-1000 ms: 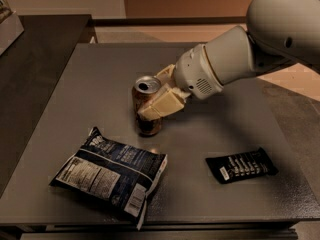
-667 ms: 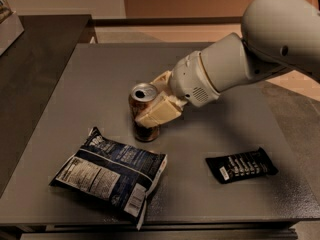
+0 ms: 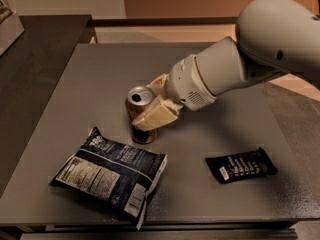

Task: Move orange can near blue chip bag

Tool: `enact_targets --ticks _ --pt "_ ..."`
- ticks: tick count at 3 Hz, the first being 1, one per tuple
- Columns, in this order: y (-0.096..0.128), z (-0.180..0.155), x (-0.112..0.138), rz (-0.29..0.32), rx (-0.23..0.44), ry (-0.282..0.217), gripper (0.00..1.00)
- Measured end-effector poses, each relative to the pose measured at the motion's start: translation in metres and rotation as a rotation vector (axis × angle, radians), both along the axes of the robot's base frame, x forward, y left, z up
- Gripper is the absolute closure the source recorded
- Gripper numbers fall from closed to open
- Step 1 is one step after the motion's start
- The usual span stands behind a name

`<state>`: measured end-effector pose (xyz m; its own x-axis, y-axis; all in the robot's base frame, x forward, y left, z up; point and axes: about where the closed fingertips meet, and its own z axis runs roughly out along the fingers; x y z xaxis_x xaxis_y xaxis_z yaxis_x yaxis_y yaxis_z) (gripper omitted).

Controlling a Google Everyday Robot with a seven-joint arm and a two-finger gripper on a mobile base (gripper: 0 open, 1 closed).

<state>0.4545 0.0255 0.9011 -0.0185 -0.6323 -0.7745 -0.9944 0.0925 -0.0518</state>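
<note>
Nearest the front edge of the grey table (image 3: 100, 79), the blue chip bag (image 3: 110, 171) lies flat with its white nutrition label and barcode facing up. It looks puffed and closed, so what it holds cannot be seen. To the right, well apart from it, a small black wrapper (image 3: 242, 165) with white print also lies flat.

Just behind the bag's upper right corner is the orange can (image 3: 145, 133), close to the bag but not touching it. It stands nearly upright, leaning slightly, with its silver top facing up and a dark opening in the lid. Nothing inside it can be made out. Whether its base rests on the table or hangs just above it cannot be told.

The gripper (image 3: 144, 106) is opening around the can's upper half. One cream-coloured finger (image 3: 156, 116) crosses the can's near side, and the other sits behind it. The white arm (image 3: 220, 74) reaches in from the upper right.

Beyond the table, a dark counter (image 3: 35, 49) runs along the left.
</note>
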Motion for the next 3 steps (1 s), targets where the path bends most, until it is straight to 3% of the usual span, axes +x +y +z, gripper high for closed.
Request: enact_targets --ticks 1,2,3 --pt "0.0019 0.0008 -0.0013 0.004 -0.002 -0.002 0.12" --pt "0.0037 0.0016 -0.0025 0.007 -0.004 -0.004 0.00" --pt "0.0038 0.0017 -0.0025 0.007 -0.004 -0.004 0.00"
